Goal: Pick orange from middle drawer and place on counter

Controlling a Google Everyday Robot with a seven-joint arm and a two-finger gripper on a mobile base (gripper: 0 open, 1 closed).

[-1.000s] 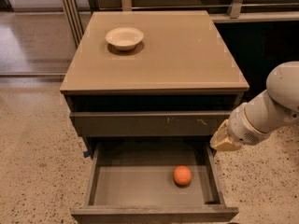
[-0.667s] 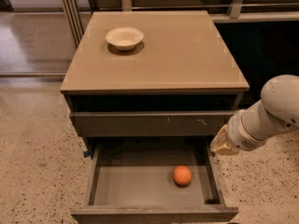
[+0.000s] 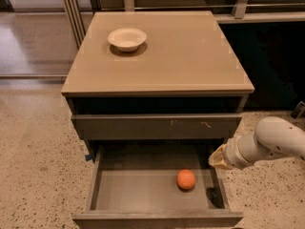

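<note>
Nearest the camera is seen the plain front of the middle drawer (image 3: 157, 218), pulled out and open, lying below and to the left of the gripper (image 3: 217, 157). The gripper is held at the drawer's right side, over or just beside its right wall (which of the two cannot be told). It is carried at the tip of a pale, rounded arm (image 3: 274, 142) that enters from the right edge. Whether the gripper is set wide or narrow cannot be told.

The orange (image 3: 186, 179) is found on the smooth grey floor of the drawer, to the left of the gripper and a little nearer the camera. It is near the gripper but apart from it. A dark shadow is cast in the drawer's right front corner, just below the gripper.

Beyond the gripper, to its upper left, a shut drawer front (image 3: 143, 126) marked with pale scratches is seen. Above that front, a dark gap is left under the top slab.

Farther still, the counter (image 3: 186, 61) is spread out above and behind the gripper, tan and smooth. A white bowl (image 3: 127, 38) is set upright on its far left part (well apart from the gripper). Speckled floor (image 3: 33, 151) is seen to the left of the cabinet and beneath the arm.
</note>
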